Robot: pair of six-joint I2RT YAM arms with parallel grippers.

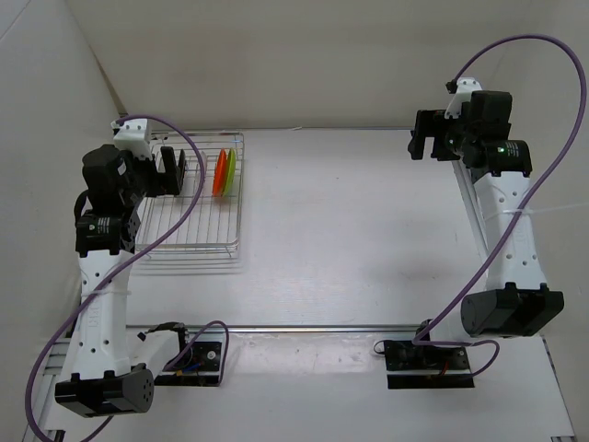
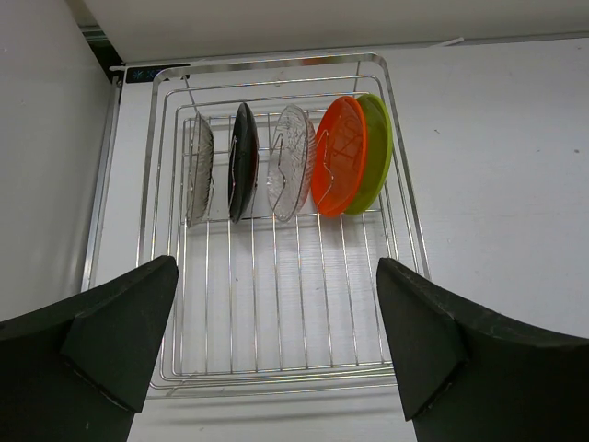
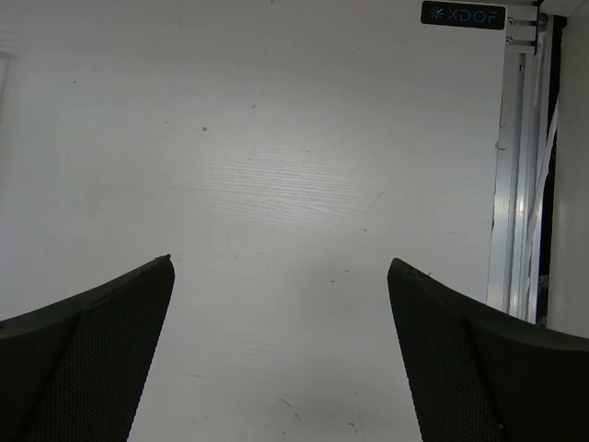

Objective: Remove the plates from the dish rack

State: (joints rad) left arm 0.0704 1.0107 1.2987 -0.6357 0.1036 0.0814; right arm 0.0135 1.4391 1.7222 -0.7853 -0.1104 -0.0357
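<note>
Dish rack: we see the dish rack [image 2: 276, 313] on the left part of the table [image 1: 350, 230], near the left wall.
Plates: five plates stand on edge in one row in the far part of the rack, all in the wire slots.
Order from left to right in the left wrist view: grey translucent plate [image 2: 198, 170], black plate [image 2: 242, 161], clear plate [image 2: 292, 161], orange plate [image 2: 339, 157], lime green plate [image 2: 377, 147].
Spacing: the first three stand apart from each other; the orange and the lime green one stand close together, and we cannot tell if they touch.
Left gripper: the left gripper [image 2: 276, 262] hangs above the near part of the rack and points toward the plates; we see its fingers spread wide, with nothing between them.
Right gripper: the right gripper [image 3: 281, 261] is over bare table at the far right, well apart from the rack; its fingers are also spread wide and hold nothing.
</note>
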